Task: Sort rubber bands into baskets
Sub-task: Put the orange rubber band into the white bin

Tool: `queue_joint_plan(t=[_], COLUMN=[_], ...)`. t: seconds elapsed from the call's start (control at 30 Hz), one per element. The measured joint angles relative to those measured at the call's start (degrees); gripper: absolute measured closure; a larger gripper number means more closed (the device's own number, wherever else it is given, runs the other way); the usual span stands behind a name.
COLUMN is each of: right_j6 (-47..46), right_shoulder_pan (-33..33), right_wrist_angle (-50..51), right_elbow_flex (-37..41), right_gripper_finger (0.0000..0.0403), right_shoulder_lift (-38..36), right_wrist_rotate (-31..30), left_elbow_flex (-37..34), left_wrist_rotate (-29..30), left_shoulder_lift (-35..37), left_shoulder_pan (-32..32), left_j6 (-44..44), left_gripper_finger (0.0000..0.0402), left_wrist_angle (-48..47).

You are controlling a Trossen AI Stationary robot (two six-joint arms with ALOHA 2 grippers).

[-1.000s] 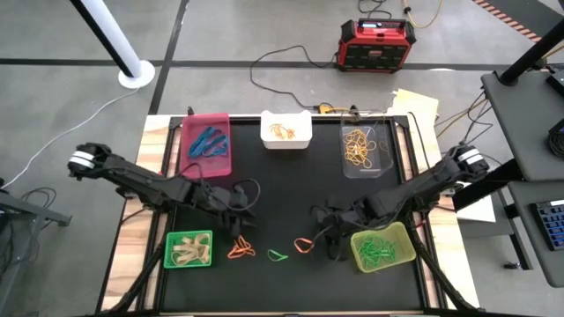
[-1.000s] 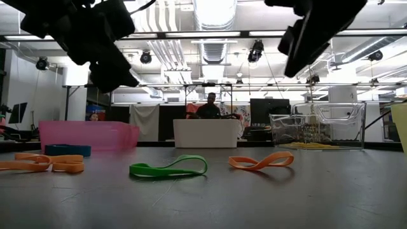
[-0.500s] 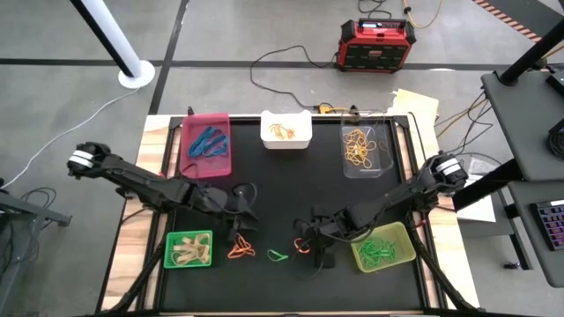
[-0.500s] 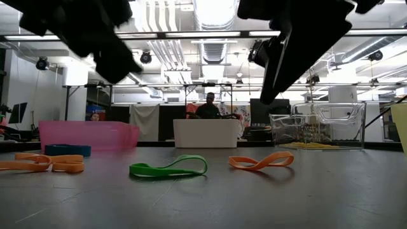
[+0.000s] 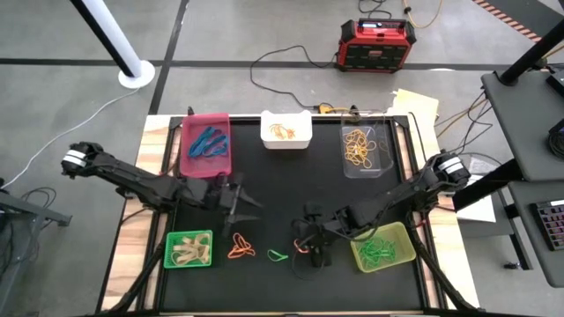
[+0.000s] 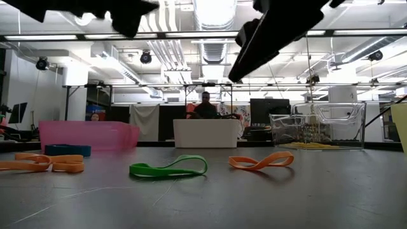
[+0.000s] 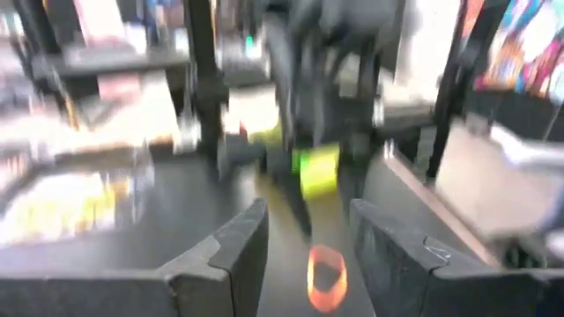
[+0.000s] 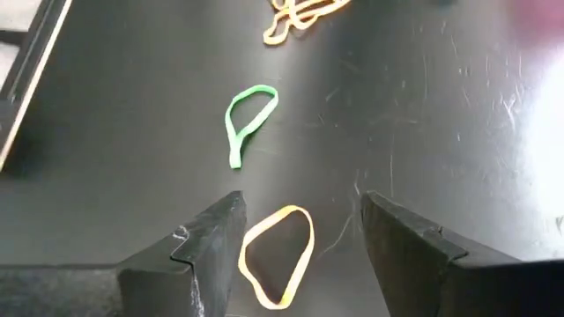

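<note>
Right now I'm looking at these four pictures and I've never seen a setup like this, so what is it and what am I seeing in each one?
It is a robot with two dark arms at a black table, sorting rubber bands into baskets. One picture looks straight down, one looks level across the tabletop, and two come from cameras on the wrists. From above, the left hand hangs over the table's left half, and the right hand is well above an orange band, open, the band below its fingers and not yet gripped. Neither hand holds anything. A green band and a tangle of orange bands also lie loose. Around them stand a pink basket, a white basket, a clear basket, a green basket and a yellow-green basket.
</note>
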State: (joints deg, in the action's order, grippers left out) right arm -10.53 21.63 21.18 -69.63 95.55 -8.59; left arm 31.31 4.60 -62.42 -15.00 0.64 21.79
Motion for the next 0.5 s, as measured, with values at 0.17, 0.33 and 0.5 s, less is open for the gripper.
queue_joint_plan(t=[0.17, 0.33, 0.5], right_j6=[1.5, 0.6, 0.5], right_shoulder_pan=[-0.3, -2.9, -6.8], right_wrist_angle=[0.2, 0.3, -3.7], right_elbow_flex=[2.1, 5.0, 7.7], right_gripper_finger=[0.0186, 0.0186, 0.0186], right_shoulder_lift=[-1.3, -3.5, -6.5], right_wrist_rotate=[-0.6, -0.7, -2.2], left_elbow_flex=[0.0, 0.2, 0.2], left_wrist_rotate=[0.3, -2.4, -15.8], left_shoulder_lift=[-4.2, -6.1, -0.9], left_shoulder_pan=[0.8, 7.5, 20.0], left_j6=[8.1, 14.6, 14.8], left_gripper_finger=[0.0256, 0.0256, 0.0256], left_wrist_angle=[8.2, 8.7, 2.3])
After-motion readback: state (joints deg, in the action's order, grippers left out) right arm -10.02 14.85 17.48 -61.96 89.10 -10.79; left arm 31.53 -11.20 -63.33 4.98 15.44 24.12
